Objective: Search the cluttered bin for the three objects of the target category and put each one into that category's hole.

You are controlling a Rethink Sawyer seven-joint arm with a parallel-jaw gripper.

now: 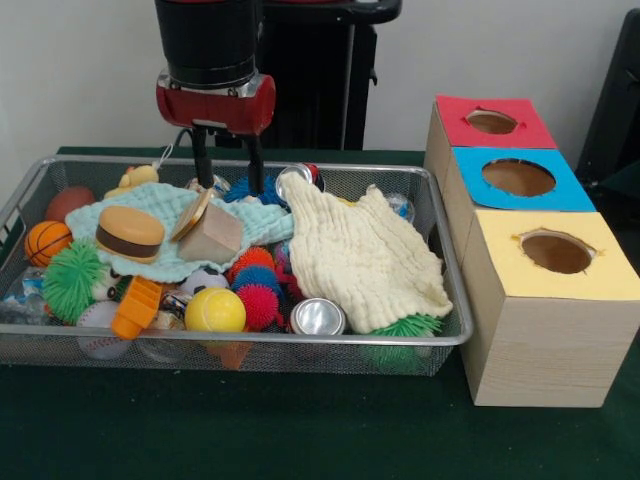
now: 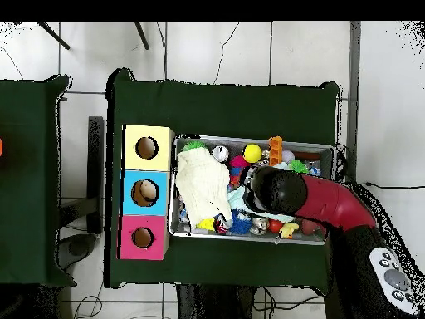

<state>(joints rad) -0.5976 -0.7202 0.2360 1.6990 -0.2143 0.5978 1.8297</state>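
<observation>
The cluttered bin [image 1: 452, 330] is a wide wire-mesh tray on the green table; it also shows in the overhead view [image 2: 249, 139]. It holds a toy hamburger [image 1: 130, 232] on a teal cloth [image 1: 165, 262], a cream cloth [image 1: 365, 260], a yellow ball [image 1: 215, 310], a small basketball [image 1: 47, 241], spiky balls [image 1: 72, 280], two cans [image 1: 318, 316] and a tan block [image 1: 212, 236]. My gripper [image 1: 231, 187] hangs open and empty over the bin's back middle, fingers [image 1: 203, 160] just above the clutter. In the overhead view the arm's head [image 2: 278, 189] hides the gripper.
Three wooden boxes stand in a row right of the bin, each with a round hole: red top [image 1: 492, 121], blue top [image 1: 518, 177], yellow top [image 1: 556, 252]. They show left of the bin in the overhead view [image 2: 145, 193]. Green cloth covers the table [image 1: 250, 420].
</observation>
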